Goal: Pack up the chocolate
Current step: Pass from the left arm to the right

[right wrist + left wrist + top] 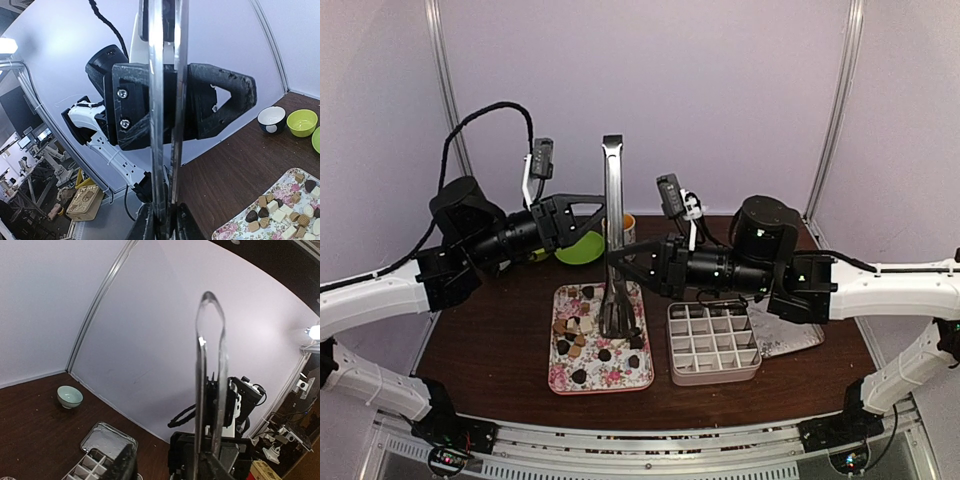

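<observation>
We count two arms and two claws, and both claws meet at one pair of metal tongs [613, 215] in the centre of the top view. The tongs stand upright, loop end up, with their tips in the air above one flowered tray [620, 380] in the lower centre of that view.

Right claw [162, 225]: in the right wrist view, its two fingers [145, 227] press against the two blades of the tongs at the bottom centre of the frame. We read this claw as closed on the tongs.

Left claw [167, 466]: in the left wrist view, its two fingers stand well apart along the bottom edge. The tongs rise just beside the finger at the lower right of that frame, and we cannot tell whether they touch. We read this claw as partly open with the tongs passing between its fingers, holding nothing that we can see.

The chocolate [578, 340] lies on the flowered tray, which sits on the counter [500, 350]. We count at least a dozen pieces, dark brown, tan and white. The exact number cannot be read.

Just right of the tray sits one divided box [714, 378] with four rows of four compartments, sixteen in all. One foil lid [790, 338] lies at its right side. One green bowl [582, 250] and one cup [629, 226] stand behind the tongs.
</observation>
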`<state>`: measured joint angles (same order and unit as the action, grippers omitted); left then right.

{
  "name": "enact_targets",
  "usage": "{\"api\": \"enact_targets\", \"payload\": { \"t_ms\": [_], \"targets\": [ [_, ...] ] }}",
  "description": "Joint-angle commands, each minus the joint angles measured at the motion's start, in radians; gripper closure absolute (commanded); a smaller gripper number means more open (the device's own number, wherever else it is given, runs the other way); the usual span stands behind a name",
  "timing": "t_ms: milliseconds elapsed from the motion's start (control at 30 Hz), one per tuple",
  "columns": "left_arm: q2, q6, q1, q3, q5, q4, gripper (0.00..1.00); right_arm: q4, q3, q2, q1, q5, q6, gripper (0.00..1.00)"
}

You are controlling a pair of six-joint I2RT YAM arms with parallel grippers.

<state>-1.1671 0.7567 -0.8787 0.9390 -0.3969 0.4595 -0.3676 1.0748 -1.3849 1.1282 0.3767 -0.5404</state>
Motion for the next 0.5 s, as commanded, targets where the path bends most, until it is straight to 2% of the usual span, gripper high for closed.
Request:
{"api": "enact_targets", "payload": {
  "t_ms": [0, 67, 167, 267, 467],
  "targets": [
    [0.083, -0.069, 0.001, -0.009, 0.084, -0.075, 0.53, 0.055, -0.004, 0.074, 0.005, -0.048, 0.06, 0.88],
    [0.119, -0.105, 0.001, -0.013, 0.132, -0.154, 0.4, 0.101, 0.001, 0.092, 0.004, -0.065, 0.086, 0.88],
    [0.167, -0.157, 0.001, -0.008, 0.176, -0.265, 0.3, 0.211, 0.021, 0.111, 0.0, -0.095, 0.137, 0.89],
    [0.201, -0.19, 0.001, 0.004, 0.181, -0.359, 0.27, 0.277, 0.021, 0.131, -0.009, -0.125, 0.171, 0.91],
    [0.148, -0.169, 0.001, 0.006, 0.076, -0.333, 0.29, 0.275, 0.013, 0.134, -0.02, -0.098, 0.169, 0.91]
  ]
}}
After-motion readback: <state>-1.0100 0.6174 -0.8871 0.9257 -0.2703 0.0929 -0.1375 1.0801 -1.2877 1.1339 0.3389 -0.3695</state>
